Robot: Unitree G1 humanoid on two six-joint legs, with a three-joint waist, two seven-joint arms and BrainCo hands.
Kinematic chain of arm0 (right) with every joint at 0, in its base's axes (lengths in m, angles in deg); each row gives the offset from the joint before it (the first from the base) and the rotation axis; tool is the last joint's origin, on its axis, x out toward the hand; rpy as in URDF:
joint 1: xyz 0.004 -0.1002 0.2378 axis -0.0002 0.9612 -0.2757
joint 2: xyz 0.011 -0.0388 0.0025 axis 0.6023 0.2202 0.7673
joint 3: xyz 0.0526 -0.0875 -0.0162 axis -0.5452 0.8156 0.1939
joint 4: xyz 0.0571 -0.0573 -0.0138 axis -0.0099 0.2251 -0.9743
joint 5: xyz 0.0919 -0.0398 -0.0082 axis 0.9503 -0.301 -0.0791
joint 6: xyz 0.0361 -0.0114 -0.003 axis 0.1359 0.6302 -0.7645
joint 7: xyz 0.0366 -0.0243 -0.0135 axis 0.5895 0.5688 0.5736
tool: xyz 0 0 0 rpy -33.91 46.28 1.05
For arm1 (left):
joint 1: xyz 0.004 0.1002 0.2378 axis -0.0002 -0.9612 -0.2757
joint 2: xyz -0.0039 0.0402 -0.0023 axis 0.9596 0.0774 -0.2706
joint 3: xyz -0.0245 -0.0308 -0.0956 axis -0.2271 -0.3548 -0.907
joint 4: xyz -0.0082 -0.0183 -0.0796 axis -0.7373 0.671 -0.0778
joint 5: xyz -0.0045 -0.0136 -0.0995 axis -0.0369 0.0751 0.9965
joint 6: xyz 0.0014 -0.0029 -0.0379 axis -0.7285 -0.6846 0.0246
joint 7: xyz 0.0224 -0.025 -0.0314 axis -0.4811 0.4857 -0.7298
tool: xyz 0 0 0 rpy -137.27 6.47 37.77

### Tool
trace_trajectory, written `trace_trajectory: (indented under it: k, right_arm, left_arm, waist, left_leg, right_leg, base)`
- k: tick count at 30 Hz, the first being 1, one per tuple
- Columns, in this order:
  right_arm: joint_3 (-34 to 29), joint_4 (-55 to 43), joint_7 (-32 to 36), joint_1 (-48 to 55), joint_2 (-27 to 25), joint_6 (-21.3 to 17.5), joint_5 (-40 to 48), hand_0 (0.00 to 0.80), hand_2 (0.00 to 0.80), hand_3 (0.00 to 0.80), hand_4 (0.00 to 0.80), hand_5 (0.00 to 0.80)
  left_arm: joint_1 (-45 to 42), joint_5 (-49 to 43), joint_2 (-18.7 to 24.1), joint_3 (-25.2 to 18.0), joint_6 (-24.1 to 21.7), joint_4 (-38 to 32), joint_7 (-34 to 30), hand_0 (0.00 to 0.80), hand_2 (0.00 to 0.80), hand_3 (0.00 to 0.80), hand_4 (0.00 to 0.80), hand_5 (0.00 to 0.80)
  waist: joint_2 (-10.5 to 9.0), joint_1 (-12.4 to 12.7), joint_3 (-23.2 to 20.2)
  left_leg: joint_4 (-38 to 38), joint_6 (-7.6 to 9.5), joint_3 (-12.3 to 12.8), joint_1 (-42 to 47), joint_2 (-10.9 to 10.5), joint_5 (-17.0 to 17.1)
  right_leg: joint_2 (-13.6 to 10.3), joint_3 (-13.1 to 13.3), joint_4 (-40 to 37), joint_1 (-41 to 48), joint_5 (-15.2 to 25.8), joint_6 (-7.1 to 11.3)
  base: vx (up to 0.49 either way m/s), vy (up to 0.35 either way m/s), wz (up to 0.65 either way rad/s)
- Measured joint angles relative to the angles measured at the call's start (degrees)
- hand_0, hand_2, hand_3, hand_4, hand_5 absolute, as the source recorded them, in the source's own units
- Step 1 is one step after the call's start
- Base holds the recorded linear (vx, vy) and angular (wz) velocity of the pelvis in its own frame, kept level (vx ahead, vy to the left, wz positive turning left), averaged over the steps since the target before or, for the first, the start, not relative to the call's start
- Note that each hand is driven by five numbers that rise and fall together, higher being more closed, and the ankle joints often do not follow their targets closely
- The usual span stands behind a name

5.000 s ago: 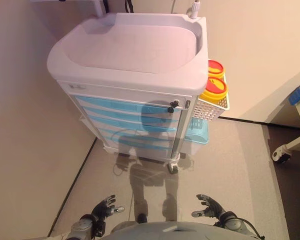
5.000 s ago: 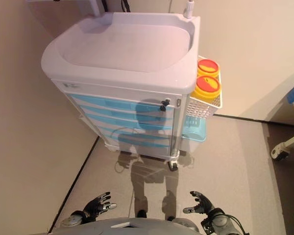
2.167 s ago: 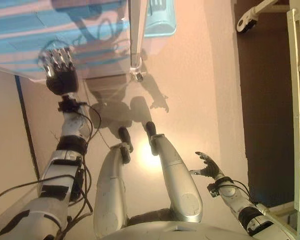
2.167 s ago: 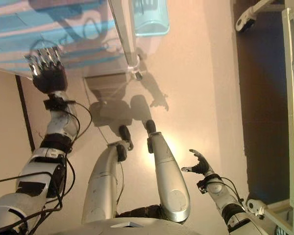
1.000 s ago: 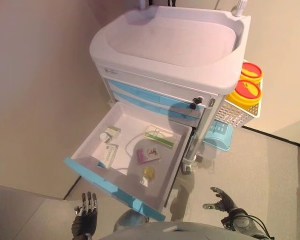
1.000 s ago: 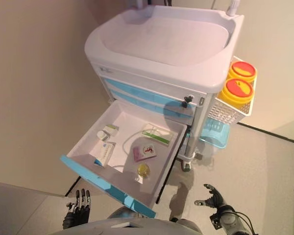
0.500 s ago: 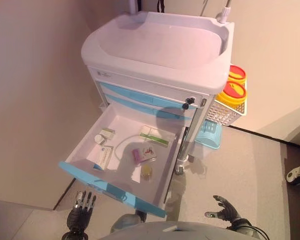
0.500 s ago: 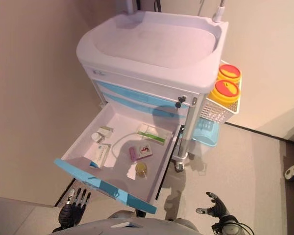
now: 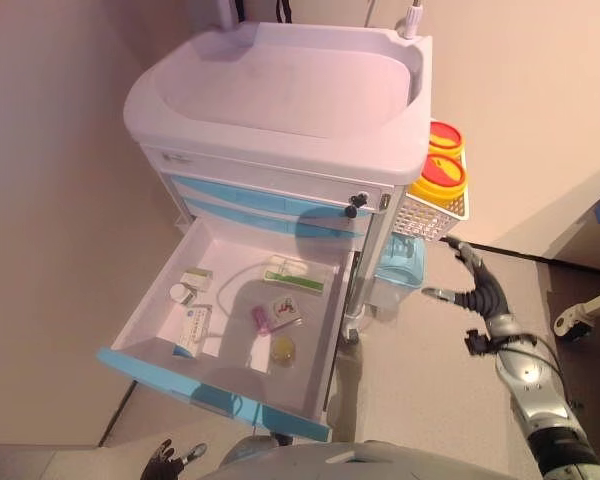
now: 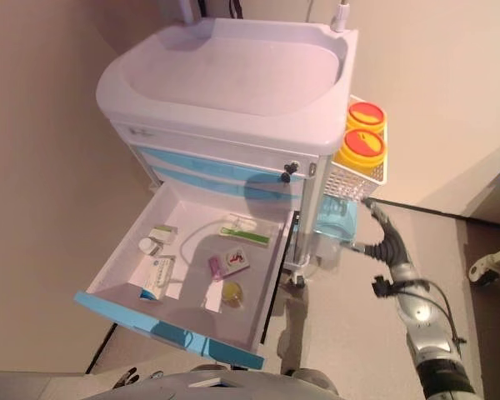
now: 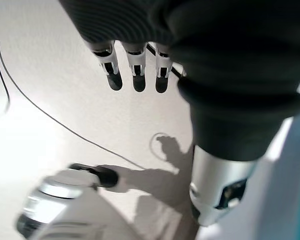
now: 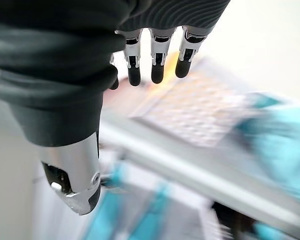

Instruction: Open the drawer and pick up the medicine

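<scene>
Right hand [image 9: 477,285], at the right of the frame beside the cart [image 9: 280,90]: fingers spread and nearly straight, thumb apart, holding nothing and touching nothing. It hangs in the air near the white basket [image 9: 435,212] that carries two yellow, red-lidded tubs [image 9: 438,176], and well apart from the drawer [image 9: 230,325]. Left hand [image 9: 167,457], at the bottom edge below the drawer front: its wrist view shows straight fingers [image 11: 135,70] over bare floor, empty.

The drawer stands pulled out in the lower left of the frame, so the opening step appears done. The medicine lies on its floor: a white box [image 9: 189,327] near the left wall, a small box and bottle [image 9: 187,285] behind it, a long green-and-white box [image 9: 293,276] toward the back, a pink packet [image 9: 276,315] in the middle, and a yellow round piece [image 9: 282,347] nearest the front. All lie flat and apart from one another, except the small box and bottle, which touch.

Handling, as judged: the boxes look light, thin-walled and easily crushed; a pinch across the two long sides should serve, with little force. The pink packet lies flat and offers little edge, so it may slide. The yellow piece is small and probably slippery. The drawer walls limit a sideways approach; a reach from above seems the clearer way.
</scene>
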Motion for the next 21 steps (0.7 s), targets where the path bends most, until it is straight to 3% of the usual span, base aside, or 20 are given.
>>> trace_trajectory:
  k: [7, 11, 17, 21]
  right_arm:
    - [12.6, -11.8, 14.8, -9.3, -6.7, -2.8, 2.4, 0.0, 0.0, 0.0, 0.0, 0.0]
    - [21.8, -12.3, 18.4, -16.1, -6.9, -2.6, -0.2, 0.0, 0.0, 0.0, 0.0, 0.0]
    - [32.0, -2.6, 17.9, -22.1, -4.8, -0.8, -11.2, 0.0, 0.0, 0.0, 0.0, 0.0]
    - [35.8, 8.2, 12.4, -22.5, -3.4, -0.8, -24.0, 0.0, 0.0, 0.0, 0.0, 0.0]
  left_arm:
    - [-0.3, -2.0, 0.0, 0.5, 0.4, 1.1, -0.4, 0.0, 0.0, 0.0, 0.0, 0.0]
    - [0.9, -2.2, 0.0, 0.6, 0.5, 1.0, -1.1, 0.0, 0.0, 0.0, 0.0, 0.0]
    - [2.3, -3.6, 0.2, 1.7, 1.0, 0.5, -2.1, 0.0, 0.0, 0.0, 0.0, 0.0]
    - [3.2, -5.9, 0.5, 2.3, 1.2, 0.1, -2.4, 0.0, 0.0, 0.0, 0.0, 0.0]
  waist:
    - [0.2, 2.5, 0.2]
    - [0.46, 5.3, 0.9]
    - [-0.16, 9.0, 1.9]
    - [-1.11, 11.2, 2.7]
  left_leg:
    - [-0.8, -0.05, -0.5, -0.3, -0.1, 0.6]
    - [-0.9, -0.25, -2.1, -0.6, -0.4, 0.9]
    - [-0.8, -0.27, -4.5, -1.5, -1.1, 1.4]
    - [-0.8, -0.25, -6.0, -1.4, -1.6, 1.5]
  right_leg:
    - [0.3, -1.9, -2.9, 1.3, 0.8, 0.19]
    - [0.4, -3.8, -3.9, 2.1, 0.9, 0.14]
    - [0.4, -6.7, -5.2, 3.1, 0.8, 0.18]
    - [0.4, -8.1, -6.1, 4.1, 0.8, 0.27]
  base:
    - [-0.021, 0.001, 0.12]
    - [-0.021, -0.001, 0.27]
    - [0.018, -0.021, 0.28]
    - [0.04, -0.024, 0.22]
